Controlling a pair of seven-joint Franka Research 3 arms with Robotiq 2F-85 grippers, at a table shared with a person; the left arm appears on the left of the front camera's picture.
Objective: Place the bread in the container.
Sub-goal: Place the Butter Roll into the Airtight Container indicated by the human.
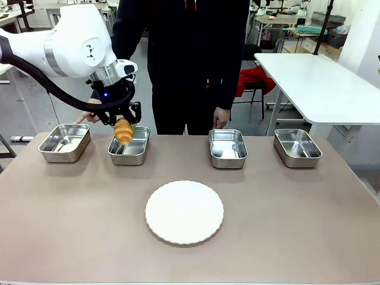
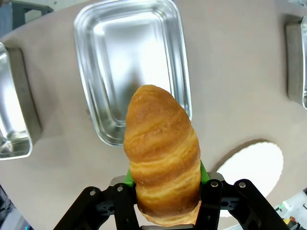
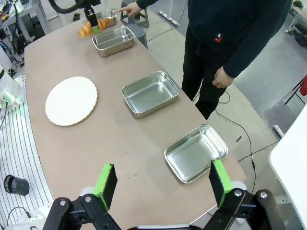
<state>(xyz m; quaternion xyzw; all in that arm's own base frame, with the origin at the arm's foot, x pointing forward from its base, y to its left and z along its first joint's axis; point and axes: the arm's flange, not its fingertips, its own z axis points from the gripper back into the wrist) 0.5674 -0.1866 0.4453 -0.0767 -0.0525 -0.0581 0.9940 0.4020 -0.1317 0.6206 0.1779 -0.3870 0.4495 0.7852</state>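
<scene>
My left gripper point(image 1: 122, 122) is shut on the bread point(image 1: 123, 131), a golden ridged croissant, and holds it in the air. It hangs just above the second steel container from the left point(image 1: 129, 148). In the left wrist view the bread point(image 2: 163, 153) stands between the green pads of the left gripper point(image 2: 165, 194), its tip over the rim of that container point(image 2: 132, 62). The person's hand point(image 1: 89, 117) points a finger at the leftmost container point(image 1: 64, 143). My right gripper point(image 3: 163, 184) stands open, high above the table's right end.
A round white plate point(image 1: 184, 212) lies at the middle front. Two more steel pans point(image 1: 227, 148) point(image 1: 297, 147) sit in the same row to the right. The person stands at the far edge behind the pans.
</scene>
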